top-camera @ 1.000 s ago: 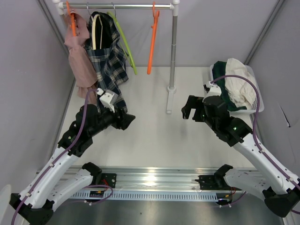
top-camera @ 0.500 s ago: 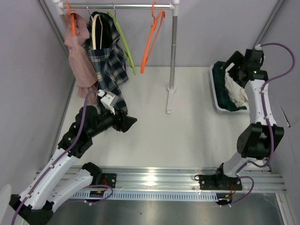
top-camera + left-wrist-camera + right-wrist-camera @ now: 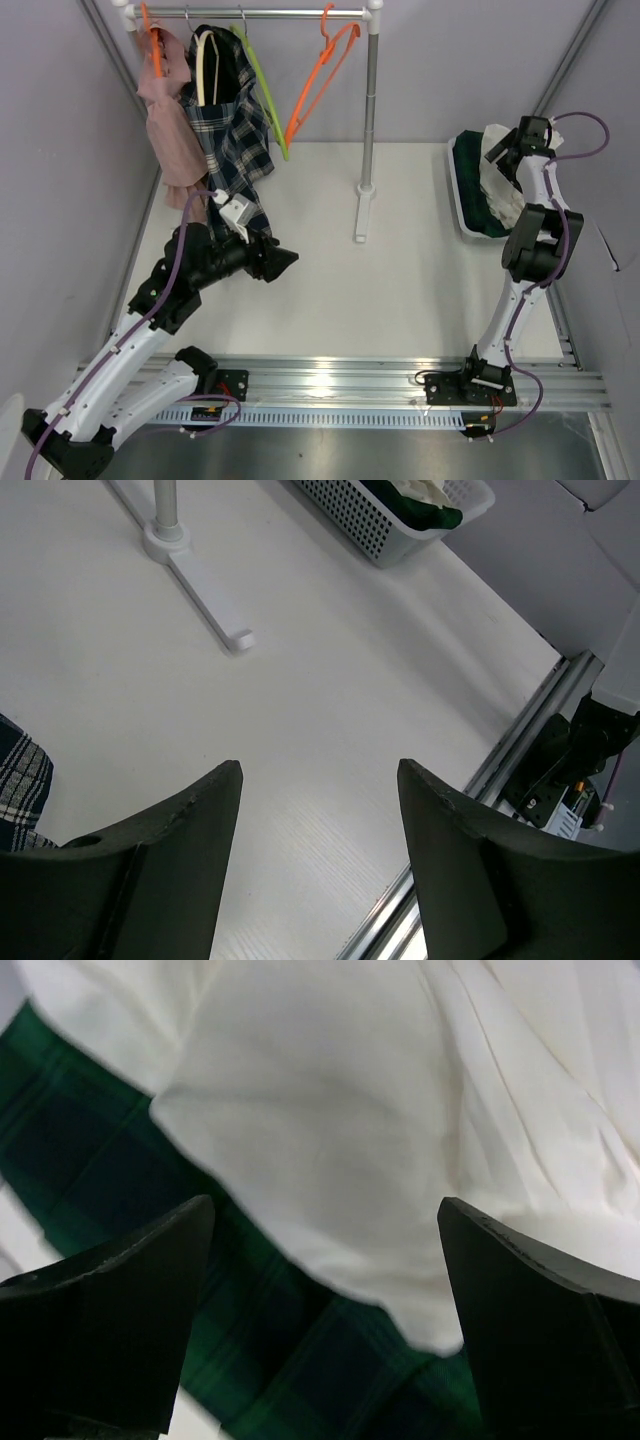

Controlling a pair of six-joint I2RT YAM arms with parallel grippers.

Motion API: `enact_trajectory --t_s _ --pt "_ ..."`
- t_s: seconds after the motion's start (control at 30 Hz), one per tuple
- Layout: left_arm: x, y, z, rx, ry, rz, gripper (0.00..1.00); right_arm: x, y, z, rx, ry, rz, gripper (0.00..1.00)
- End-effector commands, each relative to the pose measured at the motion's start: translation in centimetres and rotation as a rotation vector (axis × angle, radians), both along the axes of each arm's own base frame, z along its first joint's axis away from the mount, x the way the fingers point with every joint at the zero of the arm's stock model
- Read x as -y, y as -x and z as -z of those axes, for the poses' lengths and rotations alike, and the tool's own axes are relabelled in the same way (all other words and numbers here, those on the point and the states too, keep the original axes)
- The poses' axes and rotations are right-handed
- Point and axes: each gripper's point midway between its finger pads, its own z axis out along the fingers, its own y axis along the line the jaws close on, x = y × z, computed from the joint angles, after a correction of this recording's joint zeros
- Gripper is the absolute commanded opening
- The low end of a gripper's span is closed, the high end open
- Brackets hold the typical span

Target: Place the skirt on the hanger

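Right arm stretched to basket (image 3: 455, 200); right gripper (image 3: 322, 1210) spread above white cloth (image 3: 330, 1100). Left gripper (image 3: 320, 770) spread, empty. Hanger (image 3: 320, 80) slants down-left.

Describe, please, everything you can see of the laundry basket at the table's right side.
The basket looks like white perforated plastic, rectangular, on the far right of the table. It holds a dark green plaid garment with a white garment heaped on top. The right end effector is open, close over the white cloth.
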Motion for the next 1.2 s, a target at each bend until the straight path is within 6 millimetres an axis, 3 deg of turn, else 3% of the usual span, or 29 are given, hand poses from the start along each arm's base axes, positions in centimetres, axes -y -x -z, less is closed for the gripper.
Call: enact_trajectory --t_s 0.0,0.13,0.2,0.3,0.33,0.43,0.53,0.57,0.6,0.67,0.7,0.77,0.8,0.87,0.93,1.0,1.07,1.17 --pt "0.2 0.0 -0.9 0.035 -0.002 0.016 0.69 2.9 -2.4 -0.6 0.057 0.038 0.013 0.99" --pt "0.1 -0.3 -0.4 0.031 -0.019 0.008 0.69 2.9 -2.8 3.3 -0.018 0.031 0.007 0.98" --pt "0.0 -0.2 -0.3 0.032 -0.021 0.006 0.69 2.8 -3.0 3.6 -0.004 0.040 0.005 0.95" --pt "0.0 -0.3 -0.2 0.025 -0.026 0.003 0.69 2.7 -2.7 3.6 0.005 0.049 0.002 0.74" --pt "0.0 -0.3 -0.2 0.024 -0.026 0.003 0.69 2.7 -2.6 3.3 0.008 0.051 -0.001 0.59" --pt "-0.1 -0.3 -0.3 0.029 -0.022 -0.001 0.69 2.9 -2.3 1.5 0.033 0.070 0.008 0.26" --pt "-0.1 -0.2 -0.1 0.025 -0.023 -0.001 0.68 2.9 -1.8 -2.2 0.097 0.094 0.008 0.11" --pt "-0.1 -0.2 0.0 0.025 -0.023 -0.001 0.68 2.8 -1.5 -4.6 0.136 0.107 0.012 0.09" --pt "-0.1 -0.3 -0.1 0.029 -0.023 -0.004 0.68 2.8 -1.2 -5.6 0.153 0.111 0.015 0.07" --pt "-0.2 -0.2 -0.1 0.032 -0.022 -0.007 0.68 2.7 -0.7 -8.3 0.201 0.127 0.020 0.05" --pt "-0.2 -0.2 0.0 0.031 -0.025 -0.006 0.68 2.5 -0.1 -10.9 0.248 0.136 0.020 0.04" --pt "-0.3 -0.3 -0.1 0.034 -0.022 -0.011 0.68 2.1 0.6 -13.5 0.302 0.138 0.016 0.01" --pt "-0.2 -0.3 -0.2 0.038 -0.021 -0.010 0.68 1.7 1.3 -16.0 0.348 0.142 0.013 0.01" --pt "-0.2 -0.4 -0.2 0.036 -0.022 -0.008 0.68 1.0 2.2 -18.3 0.397 0.129 0.007 0.00" --pt "-0.2 -0.5 -0.6 0.045 -0.022 -0.010 0.68 -0.3 3.7 -21.6 0.465 0.110 -0.020 0.00" --pt "-0.3 -0.5 -0.8 0.049 -0.023 -0.014 0.68 -1.9 4.8 -23.3 0.494 0.087 -0.048 0.00" --pt "-0.3 -0.5 -1.2 0.058 -0.018 -0.018 0.68 -3.9 6.7 -26.2 0.547 0.090 -0.083 0.00" --pt "-0.4 -0.5 -1.3 0.061 -0.014 -0.023 0.68 -8.3 9.3 -29.0 0.585 0.104 -0.165 0.00"
